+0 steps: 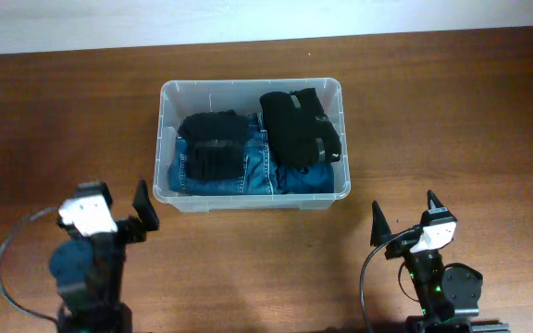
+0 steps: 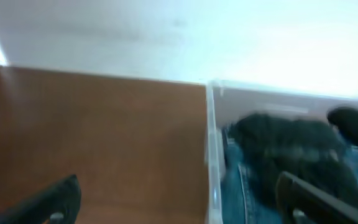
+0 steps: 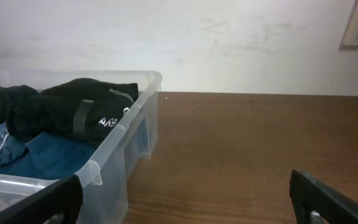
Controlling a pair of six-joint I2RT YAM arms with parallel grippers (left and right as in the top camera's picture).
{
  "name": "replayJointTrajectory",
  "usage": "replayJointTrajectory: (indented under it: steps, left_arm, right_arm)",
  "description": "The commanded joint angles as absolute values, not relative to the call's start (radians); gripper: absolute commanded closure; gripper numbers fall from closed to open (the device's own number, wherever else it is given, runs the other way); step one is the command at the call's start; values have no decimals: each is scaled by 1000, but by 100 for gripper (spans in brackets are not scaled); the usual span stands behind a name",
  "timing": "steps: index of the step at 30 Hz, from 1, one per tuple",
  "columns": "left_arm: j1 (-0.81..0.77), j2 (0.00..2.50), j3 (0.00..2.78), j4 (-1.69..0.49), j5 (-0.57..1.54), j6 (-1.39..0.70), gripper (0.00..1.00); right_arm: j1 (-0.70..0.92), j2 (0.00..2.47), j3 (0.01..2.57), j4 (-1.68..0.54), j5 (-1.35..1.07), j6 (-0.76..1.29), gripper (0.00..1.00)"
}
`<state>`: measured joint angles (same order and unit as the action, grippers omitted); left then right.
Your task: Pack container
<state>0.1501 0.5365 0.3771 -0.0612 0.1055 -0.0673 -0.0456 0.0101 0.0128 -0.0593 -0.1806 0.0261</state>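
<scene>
Fingertips [image 3: 39, 202]: dark, at the lower corners of each wrist view, with nothing between them.
Left gripper [image 1: 118, 196]: jaws spread wide and empty, over bare bench.
Right gripper [image 1: 403, 215]: jaws spread wide and empty, also short of the load.
Container [image 1: 248, 82]: ahead of both pairs of jaws and apart from each, to the right of the left pair and to the left of the right pair.
Contents: jeans [image 1: 213, 182] lie lowest with black clothes [image 1: 213, 148] on top. A black bundle [image 1: 302, 125] with grey strips lies ahead-left of the right jaws, its top about level with the rim.
Bench [image 1: 63, 111]: no loose item to pack shows on it.
Step, judged: the load appears to be in, so what remains is probably just drawing the left arm back to rest.
Doing it well: if the bundle needs pressing, come down over its middle with the jaws clear of the near wall. A sideways push would likely slide the light plastic.
Risk: soft cloth may catch on a fingertip as it lifts.
</scene>
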Motion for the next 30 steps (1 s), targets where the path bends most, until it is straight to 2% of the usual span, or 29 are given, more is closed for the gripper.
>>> replayJointTrajectory:
  steps: [1, 17, 24, 30]
  left_arm:
    - [124, 422, 222, 1, 117, -52, 1]
    - [86, 171, 9, 36, 116, -52, 0]
    - [63, 62, 9, -75, 63, -51, 1]
    - [58, 5, 9, -80, 57, -52, 1]
  right_arm:
    - [-39, 4, 6, -64, -172, 31, 2]
    - [-39, 4, 6, -64, -172, 31, 2]
    - [-39, 4, 6, -64, -172, 31, 2]
    - [-39, 4, 6, -64, -172, 31, 2]
